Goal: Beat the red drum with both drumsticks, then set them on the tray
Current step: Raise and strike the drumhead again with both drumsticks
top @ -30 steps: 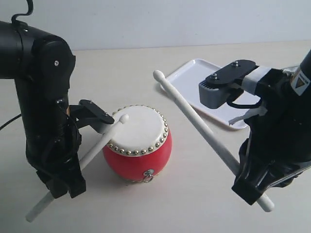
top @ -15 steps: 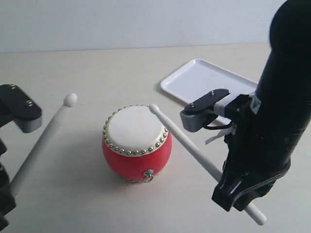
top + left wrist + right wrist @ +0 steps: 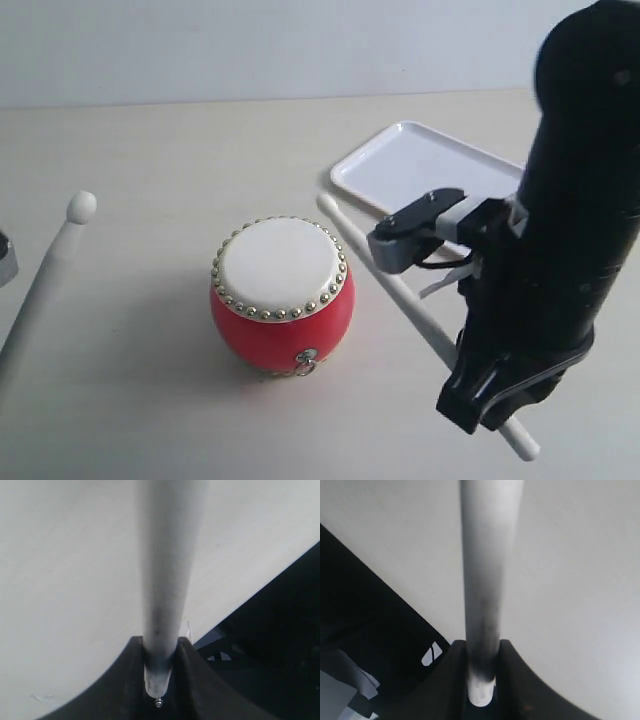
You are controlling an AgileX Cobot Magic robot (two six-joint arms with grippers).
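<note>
Exterior view: one drum [image 3: 282,295] is sitting centrally, one tray [image 3: 420,160] lying beyond it, two sticks flanking it. The left stick [image 3: 45,280] and right stick [image 3: 400,300] should be striking the skin squarely, tips first. Left wrist view: the left gripper [image 3: 160,655] is clamping its stick. Right wrist view: the right gripper [image 3: 482,655] is clamping the other.

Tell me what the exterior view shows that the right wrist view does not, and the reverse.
Only the exterior view shows the drum, the tray, the left stick and the rounded tip of the right stick, which lies close to the drum's rim. Only the right wrist view shows the grip close up: a dark finger on each side of the shaft. Both show the right stick, the right gripper closed on it, and the pale table.
</note>
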